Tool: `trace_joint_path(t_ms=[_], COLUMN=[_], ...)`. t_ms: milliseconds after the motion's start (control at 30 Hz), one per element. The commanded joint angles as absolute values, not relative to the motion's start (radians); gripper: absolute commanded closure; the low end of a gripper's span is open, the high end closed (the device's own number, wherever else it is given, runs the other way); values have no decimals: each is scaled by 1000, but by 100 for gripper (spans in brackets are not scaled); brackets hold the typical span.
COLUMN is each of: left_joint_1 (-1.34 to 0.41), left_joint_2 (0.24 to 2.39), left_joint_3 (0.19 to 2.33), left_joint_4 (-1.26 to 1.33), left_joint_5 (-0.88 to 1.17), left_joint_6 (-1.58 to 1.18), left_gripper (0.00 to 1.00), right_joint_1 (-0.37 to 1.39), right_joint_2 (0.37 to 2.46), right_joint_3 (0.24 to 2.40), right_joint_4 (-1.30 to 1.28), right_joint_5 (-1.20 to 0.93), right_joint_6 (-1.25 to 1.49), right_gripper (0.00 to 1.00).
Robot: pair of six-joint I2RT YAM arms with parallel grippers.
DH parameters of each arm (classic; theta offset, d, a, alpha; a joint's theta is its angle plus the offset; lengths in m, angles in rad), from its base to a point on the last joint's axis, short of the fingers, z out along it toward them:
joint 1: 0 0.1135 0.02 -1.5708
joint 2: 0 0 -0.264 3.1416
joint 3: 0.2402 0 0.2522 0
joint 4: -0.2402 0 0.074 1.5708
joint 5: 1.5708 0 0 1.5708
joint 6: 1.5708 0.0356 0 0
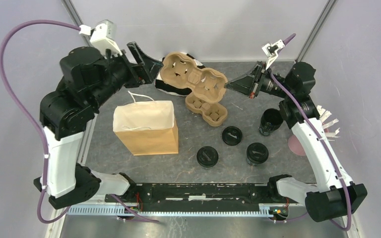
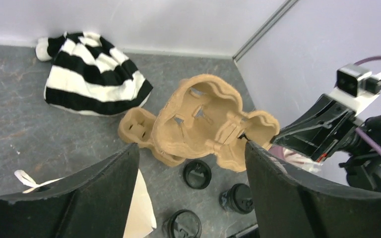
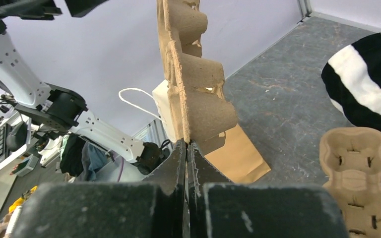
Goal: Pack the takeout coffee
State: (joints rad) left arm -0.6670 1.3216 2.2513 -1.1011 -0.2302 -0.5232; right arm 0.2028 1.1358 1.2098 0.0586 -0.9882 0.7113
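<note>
Cardboard carrier (image 1: 193,75) hangs tilted, rim clamped in right gripper (image 1: 226,85), left gripper (image 1: 151,69) spread wide, empty; it wants lowering flat, clear of coffee cups (image 1: 257,152).

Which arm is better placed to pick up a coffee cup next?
Probably left: the left gripper is open and empty, while the right gripper is pinched shut on the lifted cardboard carrier. The lidded cups sit nearer the right arm, though.

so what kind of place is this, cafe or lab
Probably a robotics lab cell, not a cafe: left arm and right arm bolted at the edge of a grey table, plain walls on metal posts, a paper bag and cardboard cup carrier as props.
</note>
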Motion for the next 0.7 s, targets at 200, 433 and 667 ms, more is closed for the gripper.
trace_joint_path(t_ms=[200, 433, 667], left_joint_1=[-645, -643, -643], left_joint_2=[1363, 1328, 1303], left_joint_3=[2241, 2211, 2166], left_joint_4=[-1197, -1213, -1211], left_joint_5=[-5, -56, -105], left_joint_6=[-659, -659, -655], left_gripper=[32, 36, 40], right_joint_1=[204, 204, 203], right_joint_2=[1071, 1049, 1054], right_joint_3=[1179, 1150, 1151], right_joint_4=[155, 157, 155], right_joint_5=[-1130, -1173, -1205], right_joint_6=[808, 821, 823], right_gripper=[100, 100, 100])
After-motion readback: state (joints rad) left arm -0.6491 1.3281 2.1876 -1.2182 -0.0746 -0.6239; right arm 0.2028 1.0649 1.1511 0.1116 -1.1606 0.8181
